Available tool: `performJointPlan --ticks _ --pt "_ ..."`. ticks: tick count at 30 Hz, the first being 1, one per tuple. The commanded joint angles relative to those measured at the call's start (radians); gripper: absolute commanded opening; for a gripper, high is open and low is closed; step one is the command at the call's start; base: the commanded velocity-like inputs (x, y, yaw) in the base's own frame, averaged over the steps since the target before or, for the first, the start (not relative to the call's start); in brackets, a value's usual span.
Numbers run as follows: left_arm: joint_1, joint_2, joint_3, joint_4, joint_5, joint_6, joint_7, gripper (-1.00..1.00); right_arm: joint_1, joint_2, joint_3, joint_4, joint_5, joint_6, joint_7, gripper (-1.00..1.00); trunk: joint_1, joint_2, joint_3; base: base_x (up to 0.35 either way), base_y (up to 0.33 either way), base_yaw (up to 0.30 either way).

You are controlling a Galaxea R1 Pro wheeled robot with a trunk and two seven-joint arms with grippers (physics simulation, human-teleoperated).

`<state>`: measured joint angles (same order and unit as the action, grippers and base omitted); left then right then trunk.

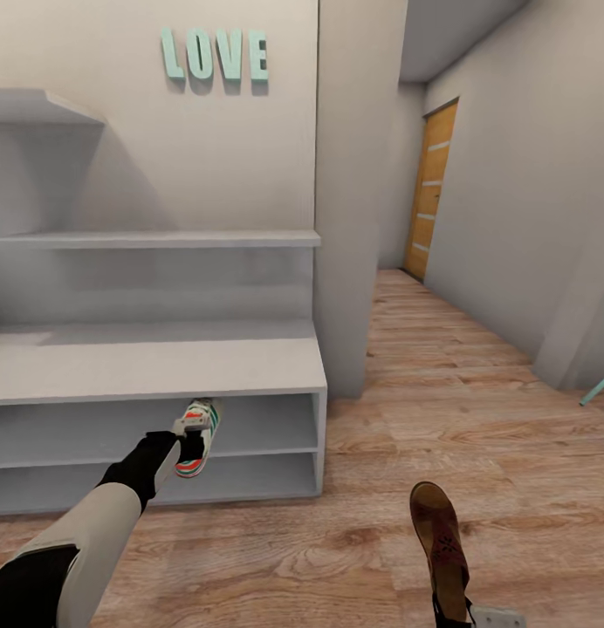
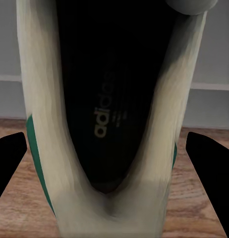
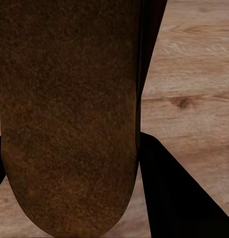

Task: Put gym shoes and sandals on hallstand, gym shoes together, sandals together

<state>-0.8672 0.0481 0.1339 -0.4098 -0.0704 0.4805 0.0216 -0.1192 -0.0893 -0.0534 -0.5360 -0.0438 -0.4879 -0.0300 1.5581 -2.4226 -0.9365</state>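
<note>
One white gym shoe (image 1: pixel 206 415) with green stripes and an orange heel hangs heel-down at the front of the hallstand's (image 1: pixel 162 362) upper open shelf. My left gripper (image 1: pixel 191 445) is shut on it. In the left wrist view the shoe's dark insole (image 2: pixel 109 124) faces the camera, with a black finger (image 2: pixel 8 158) at either side. A brown sandal (image 1: pixel 437 536) is lifted over the wood floor (image 1: pixel 424 392) at the lower right, my right gripper (image 1: pixel 455 610) shut on its heel end. Its mottled footbed (image 3: pixel 70 124) shows close in the right wrist view beside a finger (image 3: pixel 179 198).
A wall corner (image 1: pixel 346 218) stands just right of the hallstand. The corridor runs back to an orange door (image 1: pixel 431 187). Teal LOVE letters (image 1: pixel 215 54) hang above the stepped shelves. A teal leg of something (image 1: pixel 601 386) pokes in at the right edge.
</note>
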Motion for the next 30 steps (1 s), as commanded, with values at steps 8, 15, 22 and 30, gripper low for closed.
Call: performJointPlan --ticks 8,15,22,30 --pt "0.0 -0.001 0.01 -0.003 -0.008 0.009 0.007 -1.0 0.0 -0.002 0.001 -0.002 -0.01 -0.003 -0.001 -1.0 0.015 -0.028 -0.014 0.0 0.0 0.0" --pt "0.0 0.002 0.011 -0.003 -0.01 0.016 0.011 -1.0 0.0 -0.002 0.001 -0.004 -0.01 -0.003 -0.001 -1.0 0.042 -0.077 -0.035 0.0 0.0 0.0" --pt "-0.004 0.004 0.01 -0.003 -0.014 0.023 0.009 -1.0 0.0 -0.001 0.001 -0.004 -0.01 -0.003 -0.001 -1.0 0.043 -0.078 -0.043 0.0 0.0 0.0" --pt "-0.009 0.006 0.01 -0.005 -0.017 0.061 0.009 -1.0 0.0 -0.002 0.001 -0.004 -0.01 -0.003 -0.001 -1.0 0.043 -0.078 -0.043 0.0 0.0 0.0"
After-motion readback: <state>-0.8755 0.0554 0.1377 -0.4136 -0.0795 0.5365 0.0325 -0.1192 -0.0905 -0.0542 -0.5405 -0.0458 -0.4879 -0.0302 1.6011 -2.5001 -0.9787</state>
